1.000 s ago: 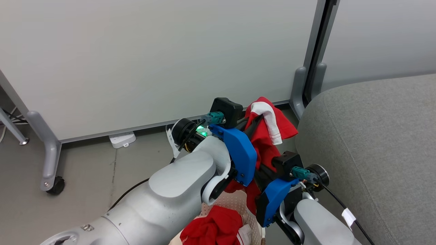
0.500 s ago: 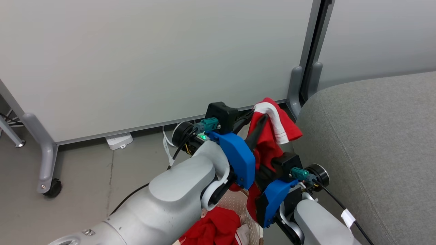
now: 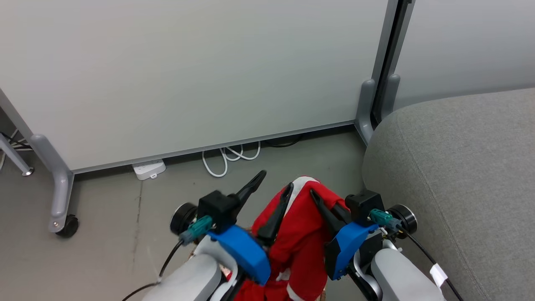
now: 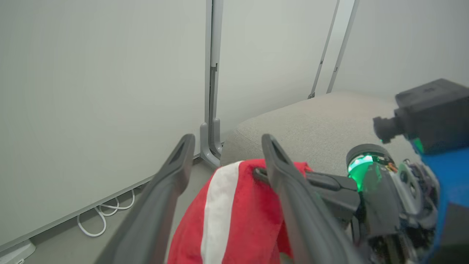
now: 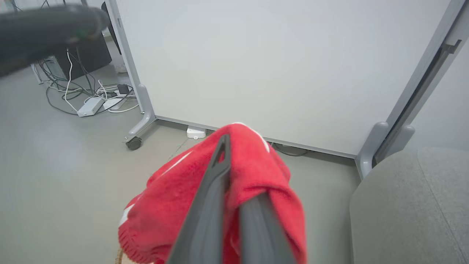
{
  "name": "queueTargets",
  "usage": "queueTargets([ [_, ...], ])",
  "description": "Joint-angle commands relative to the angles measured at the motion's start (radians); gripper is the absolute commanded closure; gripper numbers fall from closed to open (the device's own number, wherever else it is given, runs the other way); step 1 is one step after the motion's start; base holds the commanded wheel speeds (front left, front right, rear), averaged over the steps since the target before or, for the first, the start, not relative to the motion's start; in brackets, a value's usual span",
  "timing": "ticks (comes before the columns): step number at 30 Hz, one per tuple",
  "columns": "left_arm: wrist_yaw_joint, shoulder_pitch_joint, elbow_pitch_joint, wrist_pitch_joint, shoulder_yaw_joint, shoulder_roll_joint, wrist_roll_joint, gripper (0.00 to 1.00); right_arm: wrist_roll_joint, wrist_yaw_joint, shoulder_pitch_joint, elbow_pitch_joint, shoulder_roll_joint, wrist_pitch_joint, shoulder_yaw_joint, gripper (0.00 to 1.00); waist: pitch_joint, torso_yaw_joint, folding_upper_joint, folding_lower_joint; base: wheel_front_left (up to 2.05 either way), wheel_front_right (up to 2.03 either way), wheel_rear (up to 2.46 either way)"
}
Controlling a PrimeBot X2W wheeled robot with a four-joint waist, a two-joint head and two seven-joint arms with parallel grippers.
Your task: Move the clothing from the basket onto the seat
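Right tool pinching red clothing, left tool spread wide alongside

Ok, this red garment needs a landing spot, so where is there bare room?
The grey sofa is bare up to its rounded edge. The floor between the partition's caster and the white cable coil is free too. It is crowded in the middle: the red garment hangs from the right hand, beside the open left hand.
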Motion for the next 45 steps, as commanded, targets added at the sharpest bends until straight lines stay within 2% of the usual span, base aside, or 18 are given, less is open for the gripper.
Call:
queueTargets([
  [1, -0.001, 0.039, -0.029, -0.003, 0.029, 0.015, 0.031, 0.00, -0.006, 0.000, 0.011, -0.009, -0.001, 0.000, -0.009, 1.00, 0.001, 0.003, 0.0000, 0.0000, 0.00, 0.00, 0.00],
  [7, -0.026, 0.275, -0.184, -0.003, 0.214, 0.055, 0.212, 0.00, -0.035, 0.000, 0.032, -0.042, -0.001, 0.009, -0.058, 1.00, 0.009, 0.014, 0.0000, 0.0000, 0.00, 0.00, 0.00],
  [13, -0.047, 0.440, -0.249, -0.003, 0.355, 0.042, 0.341, 0.00, -0.056, 0.000, 0.050, -0.074, -0.001, 0.024, -0.090, 1.00, 0.016, 0.019, 0.0000, 0.0000, 0.00, 0.00, 0.00],
  [19, -0.067, 0.530, -0.255, -0.003, 0.477, 0.011, 0.411, 0.00, -0.069, 0.000, 0.060, -0.097, -0.001, 0.037, -0.101, 1.00, 0.021, 0.016, 0.0000, 0.0000, 0.00, 0.00, 0.00],
  [27, -0.132, 0.546, -0.229, -0.003, 0.549, -0.038, 0.484, 0.00, -0.061, 0.000, 0.078, -0.114, -0.001, 0.045, -0.108, 1.00, 0.027, 0.012, 0.0000, 0.0000, 0.00, 0.00, 0.00],
  [32, -0.155, 0.537, -0.223, -0.003, 0.574, -0.057, 0.516, 0.00, -0.051, 0.000, 0.070, -0.122, -0.001, 0.041, -0.099, 1.00, 0.042, -0.057, 0.0000, 0.0000, 0.00, 0.00, 0.00],
  [45, -0.190, 0.476, -0.217, -0.003, 0.602, -0.096, 0.567, 0.00, -0.047, 0.000, 0.035, -0.117, -0.001, 0.021, -0.108, 1.00, 0.111, -0.333, 0.0000, 0.0000, 0.00, 0.00, 0.00],
])
